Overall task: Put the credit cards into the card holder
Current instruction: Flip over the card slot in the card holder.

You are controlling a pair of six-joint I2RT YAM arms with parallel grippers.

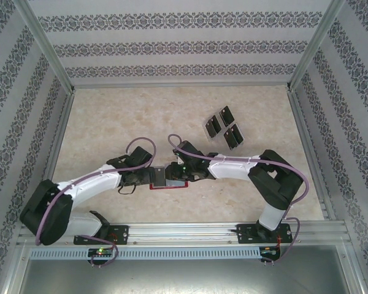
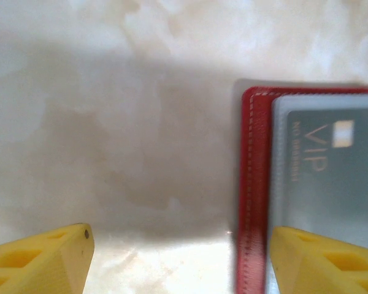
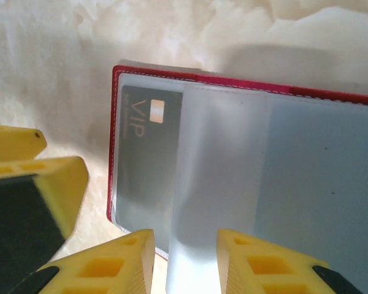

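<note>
The marble table (image 1: 110,122) is carrying both arms, which are meeting above its near middle. The card holder (image 1: 172,184) is lying opened flat directly under the two grippers, red border up and grey plastic pockets showing.

The left gripper (image 2: 181,245) is standing wide. One yellow finger is hanging over bare table and the other is overlapping the card holder (image 2: 253,196) at its stitched edge.

The right gripper (image 3: 185,239) is sitting narrow, with a pale plastic pocket leaf (image 3: 193,202) running up between its fingers (whether the pads are pinching it cannot be determined).

One credit card (image 3: 148,153), marked VIP, is lying inside the end pocket, just ahead of the right gripper's fingertips. Three more credit cards (image 1: 224,127) are lying close together, beyond the right gripper (image 1: 183,174).
</note>
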